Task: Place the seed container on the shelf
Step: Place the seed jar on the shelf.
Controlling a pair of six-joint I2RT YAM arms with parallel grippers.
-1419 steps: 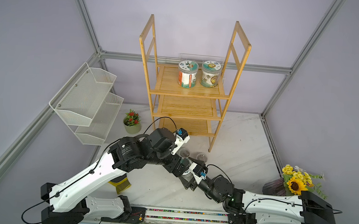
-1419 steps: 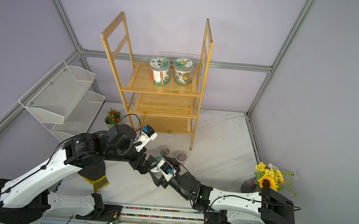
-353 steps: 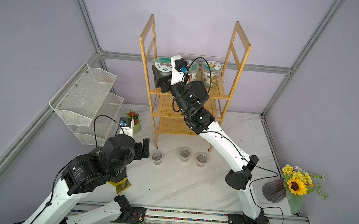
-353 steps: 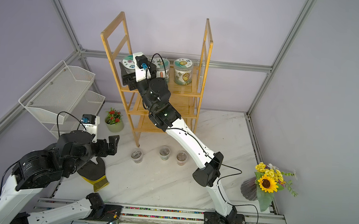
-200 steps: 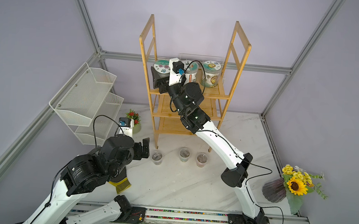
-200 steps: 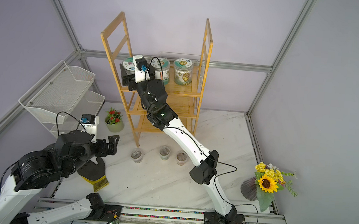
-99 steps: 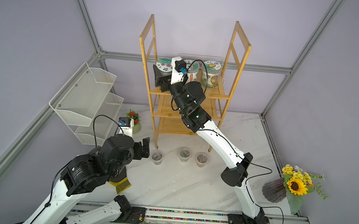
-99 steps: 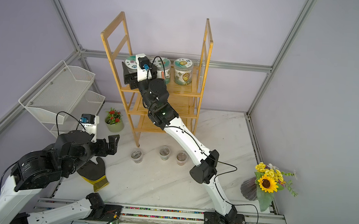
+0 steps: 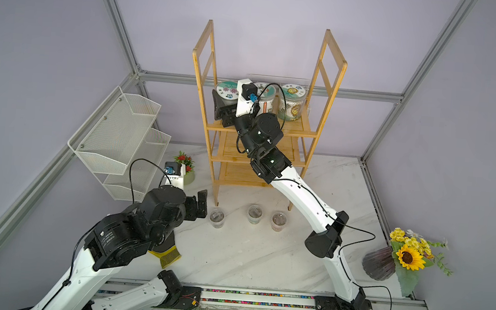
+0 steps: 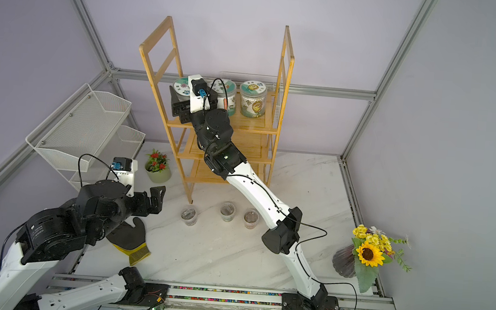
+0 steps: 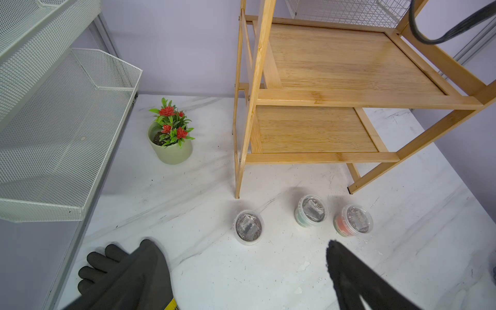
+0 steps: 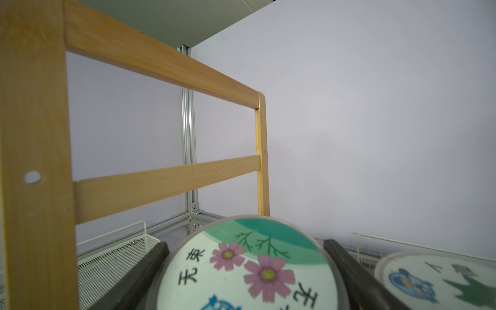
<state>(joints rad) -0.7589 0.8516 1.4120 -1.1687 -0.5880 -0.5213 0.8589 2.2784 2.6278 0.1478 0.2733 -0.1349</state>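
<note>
The seed container (image 9: 227, 90) (image 10: 181, 86) is a clear jar whose round lid shows pink flowers (image 12: 249, 268). My right gripper (image 9: 229, 105) (image 10: 184, 98) (image 12: 245, 268) is shut on it, a finger against each side. It is at the left end of the top tier of the bamboo shelf (image 9: 303, 133) (image 10: 261, 129) (image 12: 32, 134), beside two similar jars (image 9: 291, 104) (image 10: 253, 99). Whether the container's base rests on the tier is hidden. My left gripper (image 9: 198, 205) (image 10: 154, 198) (image 11: 247, 276) hangs open high over the table, holding nothing.
Three small lidded cups (image 9: 216, 217) (image 9: 254, 214) (image 9: 278, 221) stand on the marble table before the shelf's front legs. A white wire basket (image 9: 119, 138) hangs at the left, a potted red plant (image 9: 185, 168) beside it. A black glove (image 10: 129, 237) lies under the left arm, and a sunflower vase (image 9: 384, 262) stands far right.
The right arm has carried the container from low over the table up to the shelf's top tier. Over the last second it edged slightly toward the other jars. The left arm has drawn back to the left.
</note>
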